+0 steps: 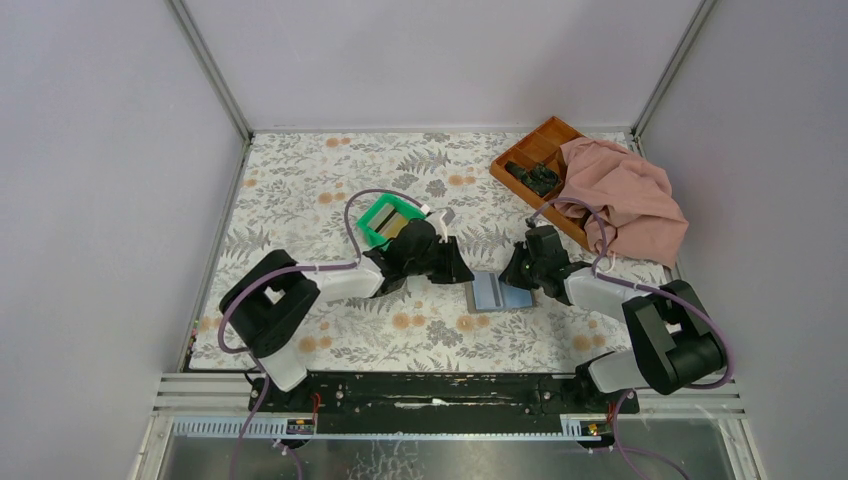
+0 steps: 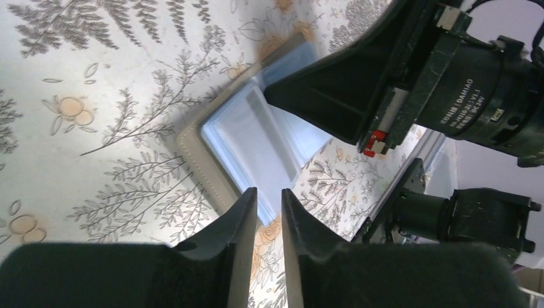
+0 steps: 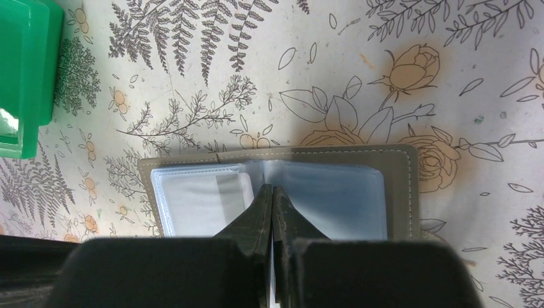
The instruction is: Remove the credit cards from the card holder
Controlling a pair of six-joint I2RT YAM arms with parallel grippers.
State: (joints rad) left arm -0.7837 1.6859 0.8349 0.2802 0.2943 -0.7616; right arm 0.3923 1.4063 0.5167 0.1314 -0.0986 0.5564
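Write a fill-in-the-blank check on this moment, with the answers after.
The card holder lies ___ on the table. The right gripper has its jaws ___, tips at the holder's fold. The plastic bin is ___. The cloth over the tray is ___.
Missing: open; shut; green; pink.

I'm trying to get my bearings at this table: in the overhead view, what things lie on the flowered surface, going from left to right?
Green bin → card holder → orange-brown tray → pink cloth, which is draped over the tray's right part.
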